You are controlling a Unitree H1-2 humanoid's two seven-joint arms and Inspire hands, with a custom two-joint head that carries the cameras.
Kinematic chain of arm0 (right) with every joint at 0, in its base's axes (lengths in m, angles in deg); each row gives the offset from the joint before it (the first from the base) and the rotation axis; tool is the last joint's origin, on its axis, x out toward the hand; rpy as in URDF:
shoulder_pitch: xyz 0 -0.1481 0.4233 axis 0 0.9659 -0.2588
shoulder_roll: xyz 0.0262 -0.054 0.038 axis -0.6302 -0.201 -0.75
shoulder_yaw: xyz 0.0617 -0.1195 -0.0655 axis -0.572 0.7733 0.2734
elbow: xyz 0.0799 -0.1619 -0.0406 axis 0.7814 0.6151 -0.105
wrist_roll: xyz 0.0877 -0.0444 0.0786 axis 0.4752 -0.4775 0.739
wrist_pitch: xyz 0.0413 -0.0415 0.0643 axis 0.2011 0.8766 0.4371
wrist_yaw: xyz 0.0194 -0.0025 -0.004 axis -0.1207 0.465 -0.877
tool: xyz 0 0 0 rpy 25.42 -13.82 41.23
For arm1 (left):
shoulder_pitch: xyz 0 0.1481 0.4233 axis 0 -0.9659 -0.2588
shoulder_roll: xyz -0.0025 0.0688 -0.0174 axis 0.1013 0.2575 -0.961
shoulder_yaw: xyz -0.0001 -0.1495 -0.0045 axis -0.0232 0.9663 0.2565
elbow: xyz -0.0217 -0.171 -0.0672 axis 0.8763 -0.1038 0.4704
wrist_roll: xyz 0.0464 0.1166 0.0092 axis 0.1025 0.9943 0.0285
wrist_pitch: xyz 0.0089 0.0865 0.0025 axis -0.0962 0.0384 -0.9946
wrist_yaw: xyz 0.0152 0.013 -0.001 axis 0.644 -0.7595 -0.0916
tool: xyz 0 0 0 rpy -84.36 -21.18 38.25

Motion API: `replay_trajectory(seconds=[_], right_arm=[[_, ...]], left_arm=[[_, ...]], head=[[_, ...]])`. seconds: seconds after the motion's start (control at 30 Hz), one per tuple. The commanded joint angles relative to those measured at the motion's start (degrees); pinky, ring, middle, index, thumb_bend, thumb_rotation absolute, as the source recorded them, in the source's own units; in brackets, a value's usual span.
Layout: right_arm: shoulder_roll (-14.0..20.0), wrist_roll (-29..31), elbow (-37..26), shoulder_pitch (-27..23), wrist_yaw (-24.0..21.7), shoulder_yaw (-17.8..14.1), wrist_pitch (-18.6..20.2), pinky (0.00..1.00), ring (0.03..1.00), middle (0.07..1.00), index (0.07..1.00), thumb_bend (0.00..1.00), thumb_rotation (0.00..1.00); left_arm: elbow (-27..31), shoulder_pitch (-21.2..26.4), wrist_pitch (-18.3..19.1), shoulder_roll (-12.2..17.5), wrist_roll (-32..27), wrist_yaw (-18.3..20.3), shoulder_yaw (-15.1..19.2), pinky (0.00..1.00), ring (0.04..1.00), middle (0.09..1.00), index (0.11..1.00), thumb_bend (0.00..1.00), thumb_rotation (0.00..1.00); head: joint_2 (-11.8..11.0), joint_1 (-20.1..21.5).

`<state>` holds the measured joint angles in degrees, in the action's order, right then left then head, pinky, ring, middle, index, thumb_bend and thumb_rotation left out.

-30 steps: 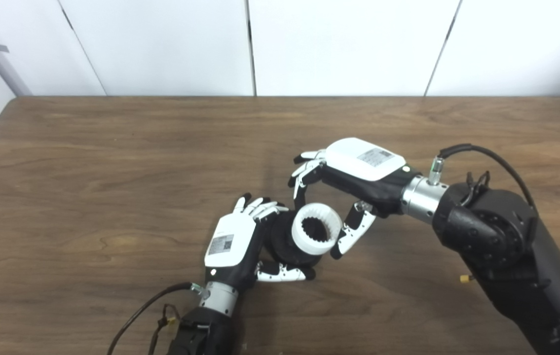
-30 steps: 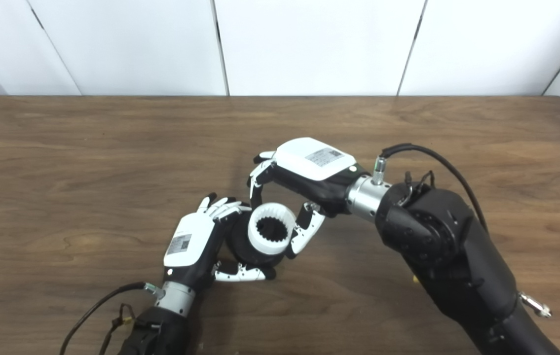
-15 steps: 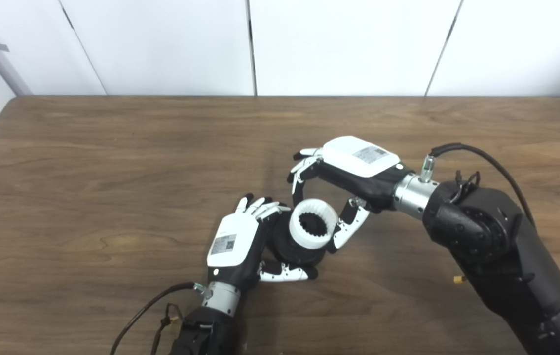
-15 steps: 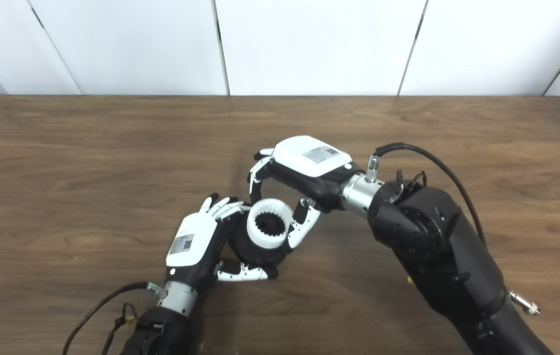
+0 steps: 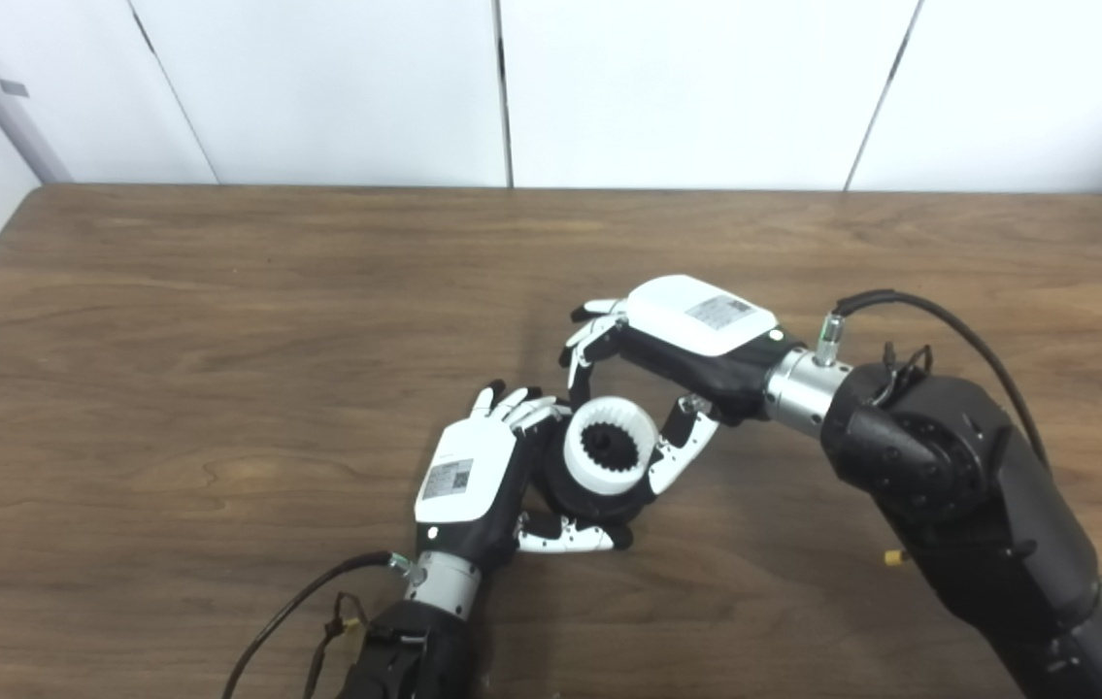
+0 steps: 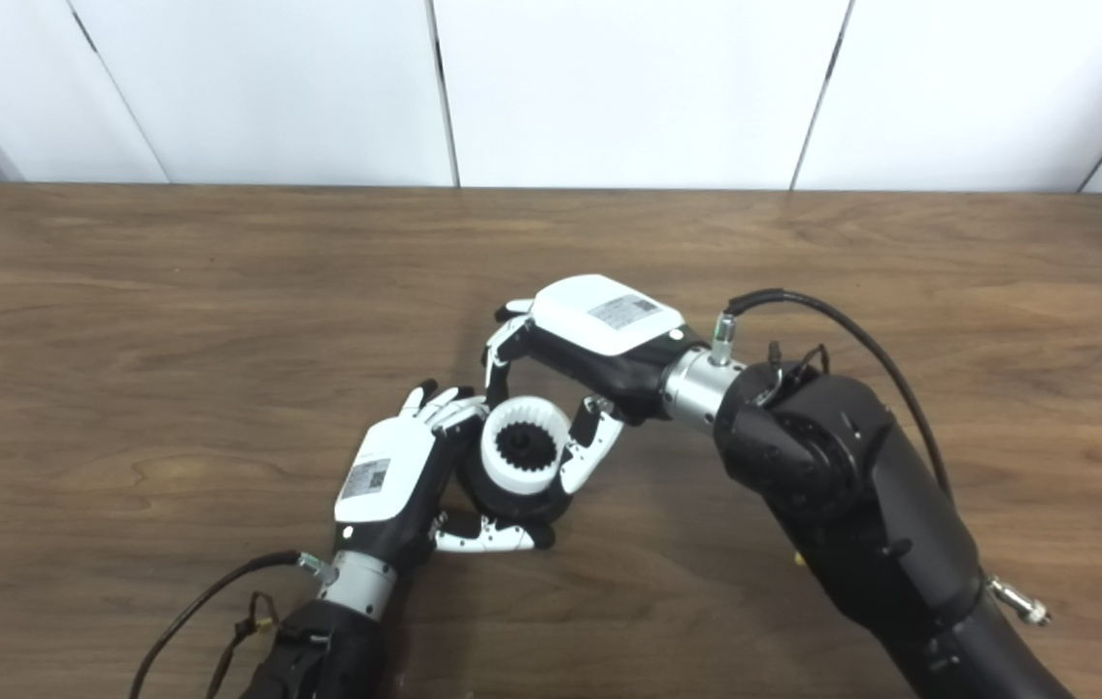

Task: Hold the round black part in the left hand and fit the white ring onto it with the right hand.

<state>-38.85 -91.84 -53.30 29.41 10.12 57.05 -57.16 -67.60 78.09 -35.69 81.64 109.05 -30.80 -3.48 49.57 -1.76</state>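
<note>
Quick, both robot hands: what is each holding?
Left robot hand: shut on the round black part.
Right robot hand: shut on the white toothed ring.

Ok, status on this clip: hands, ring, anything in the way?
Left robot hand holding round black part. Right robot hand pinching toothed white ring onto it. Nothing obstructing.

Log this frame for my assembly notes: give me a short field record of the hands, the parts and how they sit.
left hand: shut on black part, near the table
black part: round, cupped in left hand
right hand: shut on ring, fingers on its far side, thumb on its near right side
ring: white, toothed inside, on the black part; a dark toothed hub shows in its bore
seating: cannot tell whether fully seated
table: brown wood
</note>
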Motion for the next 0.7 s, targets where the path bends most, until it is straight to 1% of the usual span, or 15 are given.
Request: replay_trajectory(seconds=[0.0, 0.13, 0.5, 0.67], right_arm=[[-0.2, -0.4, 0.2, -1.3, 2.0, -0.3, -1.6, 0.88, 0.922, 0.789, 0.483, 0.53, 0.14], [-0.2, -0.3, 1.2, -1.0, 2.7, -0.1, -2.3, 0.88, 0.919, 0.787, 0.483, 0.53, 0.14], [-0.8, -0.9, 2.7, -1.5, 3.5, 1.2, -2.5, 0.88, 0.914, 0.783, 0.482, 0.53, 0.14], [-0.6, -0.7, 3.3, -1.4, 3.6, 0.9, -2.3, 0.88, 0.914, 0.783, 0.482, 0.53, 0.14]], left_arm=[[-3.2, -1.5, 2.9, 0.2, 3.6, 3.8, -2.4, 1.0, 0.898, 0.817, 0.484, 0.53, 0.06], [-3.0, -1.6, 3.0, 0.0, 3.2, 3.6, -2.5, 1.0, 0.897, 0.815, 0.484, 0.53, 0.06], [-2.6, -1.7, 3.1, 0.0, 3.3, 3.5, -2.8, 1.0, 0.898, 0.816, 0.483, 0.53, 0.06], [-2.0, -2.1, 3.5, 0.0, 3.5, 4.1, -3.0, 1.0, 0.904, 0.821, 0.483, 0.52, 0.06]], head=[[0.1, -0.1], [0.0, -0.1], [0.0, -0.2], [-0.2, 0.1]])
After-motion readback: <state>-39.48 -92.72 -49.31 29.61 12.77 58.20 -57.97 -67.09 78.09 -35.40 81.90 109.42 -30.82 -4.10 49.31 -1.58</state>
